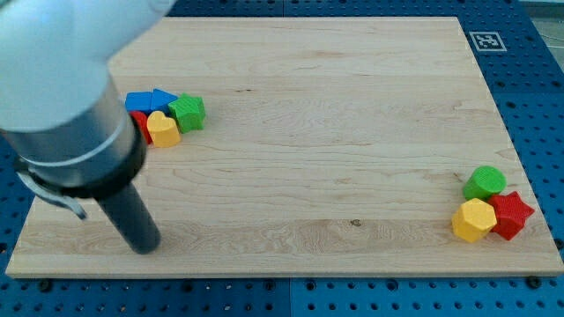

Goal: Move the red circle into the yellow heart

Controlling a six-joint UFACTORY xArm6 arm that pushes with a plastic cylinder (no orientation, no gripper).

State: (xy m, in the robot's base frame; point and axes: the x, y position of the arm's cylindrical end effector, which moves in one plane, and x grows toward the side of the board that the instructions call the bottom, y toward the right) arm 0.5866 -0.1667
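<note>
The red circle lies at the view's left, mostly hidden between the yellow heart and my arm. It touches the heart's left side. My tip rests on the board near the bottom left, well below this cluster and apart from every block.
A blue block, a blue triangle-like block and a green block crowd the same cluster. At the bottom right sit a green circle, a yellow hexagon and a red star. My large arm body covers the top left.
</note>
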